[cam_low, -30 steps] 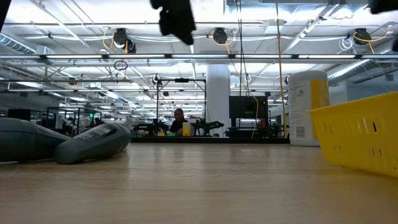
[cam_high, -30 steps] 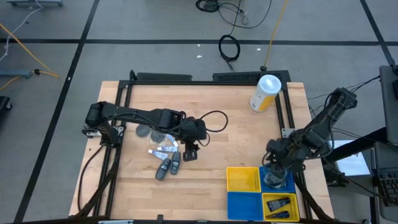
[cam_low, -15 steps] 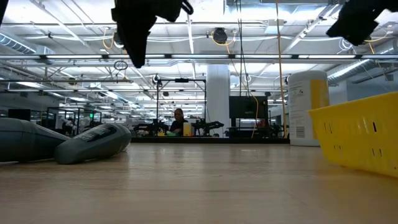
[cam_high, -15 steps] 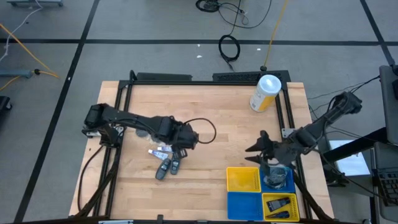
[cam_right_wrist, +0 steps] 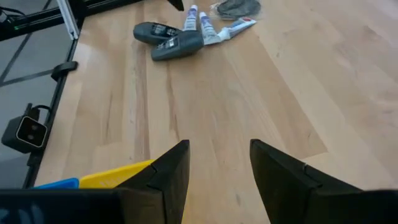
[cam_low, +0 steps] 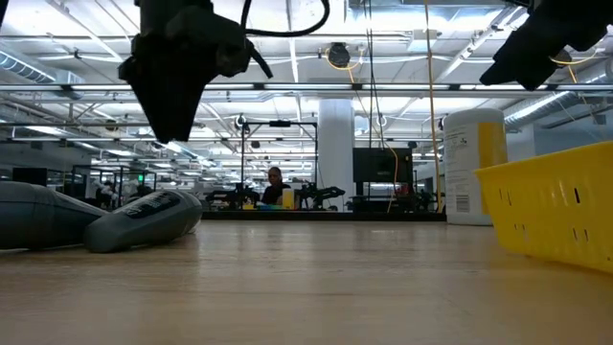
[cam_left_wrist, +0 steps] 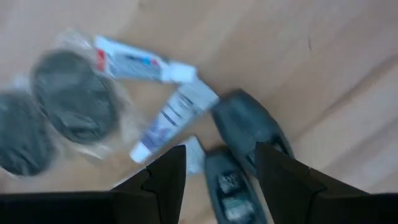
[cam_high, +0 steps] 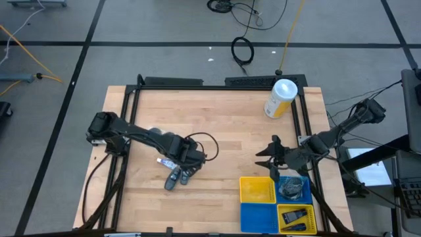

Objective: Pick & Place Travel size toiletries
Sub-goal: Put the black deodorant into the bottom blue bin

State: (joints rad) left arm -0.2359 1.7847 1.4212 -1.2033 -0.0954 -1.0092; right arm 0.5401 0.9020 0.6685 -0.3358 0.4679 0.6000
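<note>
The travel size toiletries lie in a loose pile on the table's left half: two dark grey oblong pieces, three small white tubes and two greyish round pieces in clear wrap. My left gripper hangs open just above the pile, pointing down, its fingers standing over the dark pieces without touching them. My right gripper is open and holds nothing. It hovers above the table beyond the bins, pointing toward the pile.
Yellow and blue bins stand at the near right. One blue bin holds a wrapped round piece, and a yellow one holds a dark piece. A white-and-yellow canister stands at the far right. Bare wood lies between pile and bins.
My left gripper has come down and toward the table's left, rolling about its own axis, and now hangs over the pile. My right gripper has left the spot above the blue bin, gone toward the table's middle and tipped up from pointing down to a slanting pose.
</note>
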